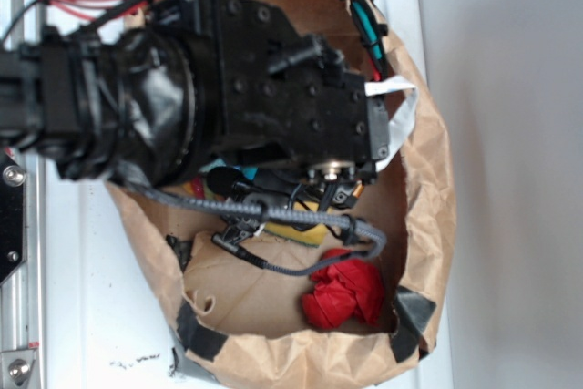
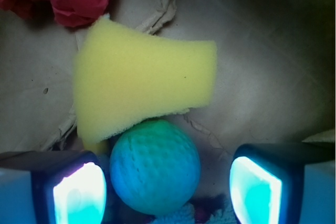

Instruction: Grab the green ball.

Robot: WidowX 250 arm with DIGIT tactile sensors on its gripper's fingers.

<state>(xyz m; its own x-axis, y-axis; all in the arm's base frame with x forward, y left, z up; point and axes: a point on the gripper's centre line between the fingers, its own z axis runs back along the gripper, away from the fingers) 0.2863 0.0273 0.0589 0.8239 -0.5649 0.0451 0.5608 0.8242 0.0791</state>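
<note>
Exterior view: the arm (image 1: 228, 88) is reaching into a brown paper bag (image 1: 428, 189) beside a red paper wad (image 1: 344, 292). Wrist view: the gripper (image 2: 168, 190) is standing open, its fingers (image 2: 79, 192) flanking (not touching) the green ball (image 2: 155, 166), which is lying against a yellow sponge wedge (image 2: 142, 85).
</note>
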